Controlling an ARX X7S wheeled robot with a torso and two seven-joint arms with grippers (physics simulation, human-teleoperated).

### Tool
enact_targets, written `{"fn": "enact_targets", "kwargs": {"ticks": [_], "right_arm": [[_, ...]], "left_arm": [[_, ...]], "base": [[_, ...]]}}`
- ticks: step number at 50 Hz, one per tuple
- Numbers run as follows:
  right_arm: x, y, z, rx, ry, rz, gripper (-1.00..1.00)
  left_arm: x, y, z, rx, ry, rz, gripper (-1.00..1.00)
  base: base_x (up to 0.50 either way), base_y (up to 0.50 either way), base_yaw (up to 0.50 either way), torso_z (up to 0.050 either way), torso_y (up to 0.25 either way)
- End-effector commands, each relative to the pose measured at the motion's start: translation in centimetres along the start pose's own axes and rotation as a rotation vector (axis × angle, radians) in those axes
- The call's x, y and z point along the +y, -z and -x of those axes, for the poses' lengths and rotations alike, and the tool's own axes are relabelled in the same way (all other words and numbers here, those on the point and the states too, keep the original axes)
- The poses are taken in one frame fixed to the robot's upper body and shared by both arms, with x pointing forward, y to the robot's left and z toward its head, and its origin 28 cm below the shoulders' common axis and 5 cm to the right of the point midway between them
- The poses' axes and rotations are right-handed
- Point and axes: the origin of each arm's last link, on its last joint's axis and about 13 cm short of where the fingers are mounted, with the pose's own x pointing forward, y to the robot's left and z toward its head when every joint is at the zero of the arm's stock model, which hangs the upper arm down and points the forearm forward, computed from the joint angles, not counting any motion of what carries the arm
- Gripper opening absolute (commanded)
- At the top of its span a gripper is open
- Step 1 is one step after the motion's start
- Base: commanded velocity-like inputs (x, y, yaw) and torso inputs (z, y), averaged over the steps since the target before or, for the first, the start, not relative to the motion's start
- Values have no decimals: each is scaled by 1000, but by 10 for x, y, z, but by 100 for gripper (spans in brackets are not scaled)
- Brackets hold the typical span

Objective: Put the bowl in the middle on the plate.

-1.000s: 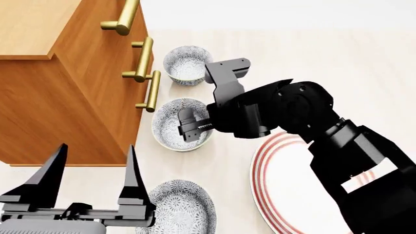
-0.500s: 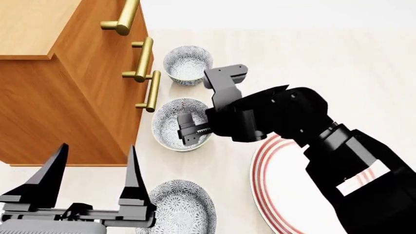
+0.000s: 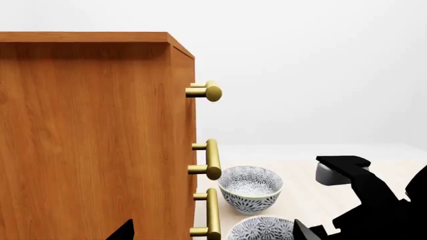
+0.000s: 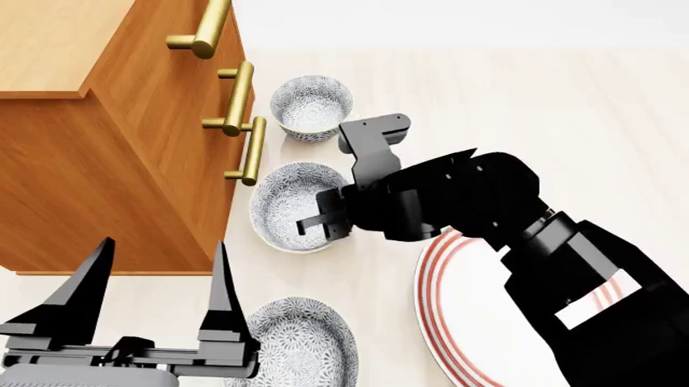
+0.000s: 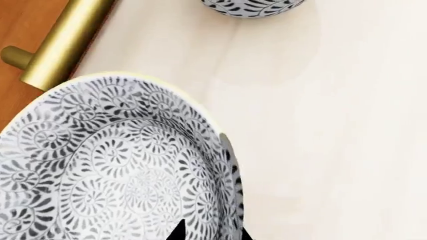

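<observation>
While our right gripper (image 4: 323,223) reaches into the middle bowl (image 4: 282,201), its jaws straddle the bowl's near-right rim, one finger inside and one outside, drawn narrow against the wall (the right wrist view shows the rim (image 5: 227,165) running between the two dark fingertips). We take it as a pinch on the rim, and the bowl seems tipped slightly toward the cabinet (image 4: 97,137). The plate (image 4: 453,322) lies to the near right of our right gripper, just beside the bowl and largely under the right forearm. Beyond the gripper sits the far bowl (image 4: 311,105), well apart from the fingers. Our left gripper (image 4: 151,314) hovers with its jaws spread wide, holding nothing, and the near bowl (image 4: 296,343) rests just to its right. Brass handles (image 4: 245,129) line the cabinet front beside the bowls.
</observation>
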Motion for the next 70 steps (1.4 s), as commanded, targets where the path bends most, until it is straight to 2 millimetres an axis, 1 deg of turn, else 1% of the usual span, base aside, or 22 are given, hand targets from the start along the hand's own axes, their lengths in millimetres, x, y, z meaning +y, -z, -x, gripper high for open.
{"fn": "enact_targets", "kwargs": {"ticks": [1, 15, 41, 44, 46, 47, 48, 51, 52, 54, 58, 60, 65, 66, 70], "right_arm": [[2, 3, -2, 3, -18, 6, -100], [0, -2, 6, -14, -14, 21, -100], [-11, -24, 53, -87, 21, 66, -100], [-13, -26, 61, -98, 25, 71, -100], [-15, -28, 70, -111, 26, 67, -100], [-15, -28, 70, -111, 26, 67, -100], [-17, -30, 78, -123, 24, 67, -100], [-21, -31, 88, -131, 23, 64, -100], [-23, -31, 96, -142, 21, 56, -100], [-25, -31, 103, -153, 23, 44, -100], [-29, -28, 114, -161, 28, 39, -100], [-31, -27, 126, -176, 28, 33, -100], [-35, -21, 145, -198, 27, 5, -100], [-39, -18, 151, -210, 33, -2, -100], [-44, -12, 163, -231, 42, -33, -100]], "left_arm": [[0, 0, 0, -1, -5, 3, 100], [-1, 1, 0, 3, 3, 1, 100], [0, 2, -1, 5, -4, 3, 100], [0, 1, -1, 4, -5, 3, 100], [0, 1, -1, 3, -6, 4, 100], [0, 1, -1, 3, -6, 4, 100], [0, 1, -1, 3, -6, 3, 100], [0, 1, -1, 4, -6, 3, 100], [0, 2, -1, 4, -5, 2, 100], [0, 2, -1, 4, -6, 3, 100], [0, 3, -1, 6, -7, -1, 100], [0, 3, -1, 6, -11, -1, 100], [0, 3, -2, 7, -11, -4, 100], [0, 4, -1, 8, -11, -3, 100], [-1, 3, -1, 5, -7, -7, 100]], "base": [[0, 0, 0, 0, 0], [0, 0, 0, 0, 0], [0, 0, 0, 0, 0], [0, 0, 0, 0, 0], [0, 0, 0, 0, 0], [0, 0, 0, 0, 0], [0, 0, 0, 0, 0], [0, 0, 0, 0, 0], [0, 0, 0, 0, 0], [0, 0, 0, 0, 0], [0, 0, 0, 0, 0], [0, 0, 0, 0, 0], [0, 0, 0, 0, 0], [0, 0, 0, 0, 0], [0, 0, 0, 0, 0]]}}
